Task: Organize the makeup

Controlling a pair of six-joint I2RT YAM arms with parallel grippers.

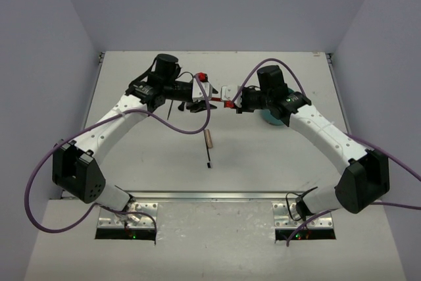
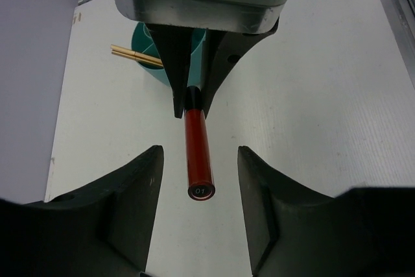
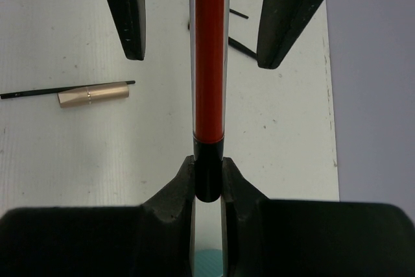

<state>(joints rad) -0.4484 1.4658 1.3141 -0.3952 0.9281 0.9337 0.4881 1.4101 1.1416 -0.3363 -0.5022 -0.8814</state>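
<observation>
My right gripper [image 3: 207, 163] is shut on the black end of the red-black pencil [image 3: 210, 63] and holds it level above the table. The pencil's red end [image 2: 194, 134] lies between the open fingers of my left gripper [image 2: 198, 154] without touching them. In the top view the two grippers, left [image 1: 209, 102] and right [image 1: 233, 104], face each other over mid-table with the pencil [image 1: 227, 103] between them. A beige tube [image 3: 93, 95] and a thin black brush [image 3: 65, 89] lie on the table below. The green discs and orange wedge are out of view.
The teal round container [image 2: 146, 56] stands behind the right gripper with wooden sticks [image 2: 136, 55] poking out; in the top view it [image 1: 268, 118] is mostly under the right arm. More black brushes [image 3: 204, 1] lie under the left gripper. The tube [image 1: 209, 138] lies mid-table.
</observation>
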